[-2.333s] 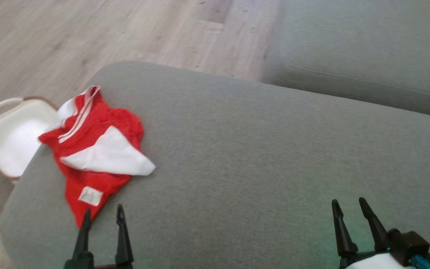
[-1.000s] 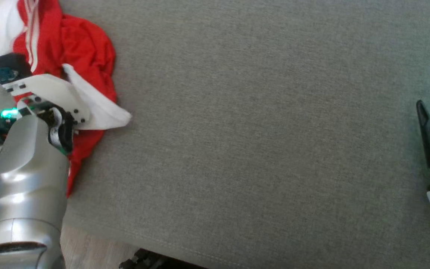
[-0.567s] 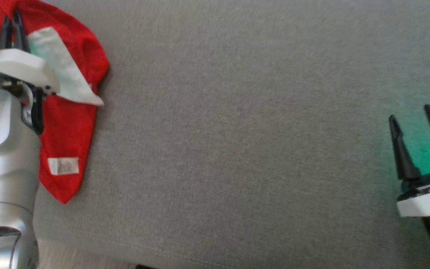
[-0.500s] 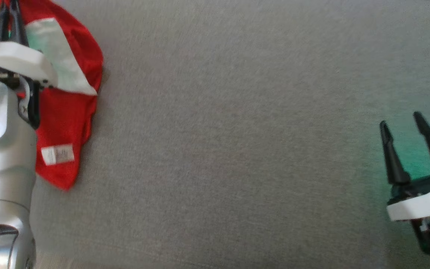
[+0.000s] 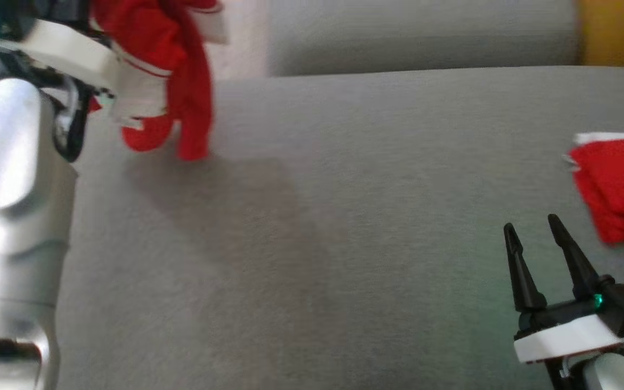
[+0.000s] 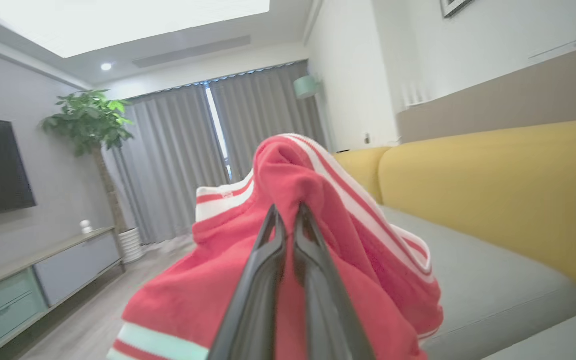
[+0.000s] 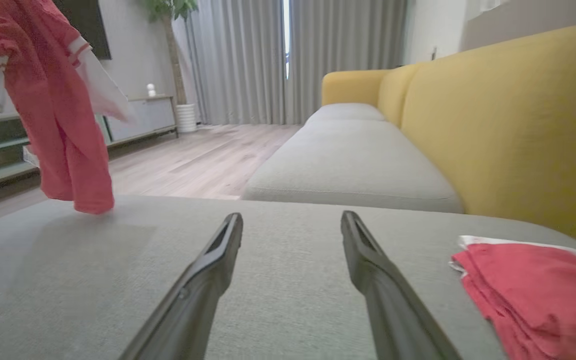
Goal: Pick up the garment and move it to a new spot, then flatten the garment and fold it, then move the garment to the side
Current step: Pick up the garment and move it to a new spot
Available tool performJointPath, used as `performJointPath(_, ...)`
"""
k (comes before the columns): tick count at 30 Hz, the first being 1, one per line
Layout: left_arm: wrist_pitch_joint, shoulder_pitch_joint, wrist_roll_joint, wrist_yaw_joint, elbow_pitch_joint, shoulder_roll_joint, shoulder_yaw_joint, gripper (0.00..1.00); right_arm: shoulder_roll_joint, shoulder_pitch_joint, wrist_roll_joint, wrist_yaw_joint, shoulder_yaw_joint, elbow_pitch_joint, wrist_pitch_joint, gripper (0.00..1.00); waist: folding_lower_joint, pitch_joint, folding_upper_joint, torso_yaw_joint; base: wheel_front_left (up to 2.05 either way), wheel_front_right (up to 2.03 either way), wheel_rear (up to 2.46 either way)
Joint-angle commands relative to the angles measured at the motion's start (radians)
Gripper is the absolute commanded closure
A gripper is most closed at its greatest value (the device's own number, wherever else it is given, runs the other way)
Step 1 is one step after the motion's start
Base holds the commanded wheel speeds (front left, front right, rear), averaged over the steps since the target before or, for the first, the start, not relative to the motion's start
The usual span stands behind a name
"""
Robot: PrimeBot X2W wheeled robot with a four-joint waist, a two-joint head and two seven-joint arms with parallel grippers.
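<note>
Above the left end of the grey cushion, the left gripper is clenched on the red garment, whose hem seems to brush the fabric. Carrying it toward the middle and lowering it hem-first should ease flattening. The right gripper hovers released near a folded red pile.

Two red garments, two end effectors, two cushions

garment lifted off cushion, hanging from left gripper
</note>
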State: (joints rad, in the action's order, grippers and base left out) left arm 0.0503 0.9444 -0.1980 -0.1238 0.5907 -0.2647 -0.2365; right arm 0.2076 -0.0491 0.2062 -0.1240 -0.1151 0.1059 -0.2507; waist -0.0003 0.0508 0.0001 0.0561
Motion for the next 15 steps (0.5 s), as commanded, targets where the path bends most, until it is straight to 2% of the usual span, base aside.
performJointPath(1,-0.022,0.007,-0.015,-0.002,-0.089,-0.026,0.006,1.0,0.0,0.022,-0.01,-0.007,-0.011,-0.037,-0.011,0.0,0.0003,-0.079,-0.0001,-0.134,0.0,0.0,0.0)
performJointPath(5,-0.062,-0.051,-0.039,-0.004,-0.213,0.011,-0.038,1.0,-0.024,0.025,-0.01,-0.007,-0.009,-0.043,-0.011,0.0,0.0003,-0.074,-0.0001,-0.204,0.0,0.0,0.0)
performJointPath(6,-0.062,-0.051,-0.039,-0.004,-0.213,0.011,-0.038,1.0,-0.024,0.025,-0.01,-0.007,-0.009,-0.043,-0.011,0.0,0.0003,-0.074,-0.0001,-0.204,0.0,0.0,0.0)
performJointPath(9,-0.093,-0.113,-0.074,-0.005,-0.268,0.057,-0.084,1.0,-0.035,0.026,-0.009,-0.007,-0.014,-0.045,-0.011,0.0,0.0003,-0.066,-0.0001,-0.239,0.0,0.0,0.0)
performJointPath(15,-0.109,-0.293,-0.1,-0.006,-0.244,0.145,-0.214,1.0,-0.056,0.033,-0.001,-0.007,-0.019,-0.045,-0.011,0.0,0.0003,-0.016,-0.0001,-0.284,0.0,0.0,0.0)
